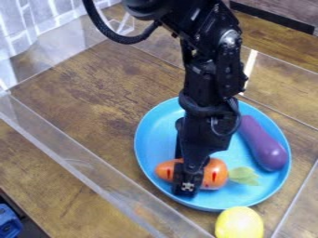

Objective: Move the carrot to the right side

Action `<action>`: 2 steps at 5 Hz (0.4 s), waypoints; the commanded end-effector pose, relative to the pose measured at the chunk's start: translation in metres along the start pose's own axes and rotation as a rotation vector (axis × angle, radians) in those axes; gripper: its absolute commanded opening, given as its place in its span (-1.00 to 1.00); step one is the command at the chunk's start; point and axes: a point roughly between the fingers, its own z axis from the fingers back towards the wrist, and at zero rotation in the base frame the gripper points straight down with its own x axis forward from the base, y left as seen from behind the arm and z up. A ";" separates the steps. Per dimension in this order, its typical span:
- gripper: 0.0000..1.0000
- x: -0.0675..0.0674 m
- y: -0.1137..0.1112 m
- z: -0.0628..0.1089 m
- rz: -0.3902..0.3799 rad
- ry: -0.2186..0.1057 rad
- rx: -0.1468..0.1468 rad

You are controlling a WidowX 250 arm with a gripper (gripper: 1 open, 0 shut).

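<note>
The orange carrot lies on the blue plate, apparently flat, partly hidden.

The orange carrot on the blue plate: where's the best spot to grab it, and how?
Probably around the thick orange middle of the carrot, coming from above: it lies on its side on the plate, so fingers could close across its narrow width. The leafy end looks thin, a poorer hold.

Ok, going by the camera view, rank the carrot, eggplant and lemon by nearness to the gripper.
1. Carrot: right at the fingertips.
2. Eggplant: on the plate's right side.
3. Lemon: off the plate, bottom edge of view.
</note>
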 end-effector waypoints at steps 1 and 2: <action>-1.00 -0.004 -0.003 -0.008 0.002 0.004 -0.011; -1.00 -0.002 -0.010 -0.008 -0.005 0.007 -0.015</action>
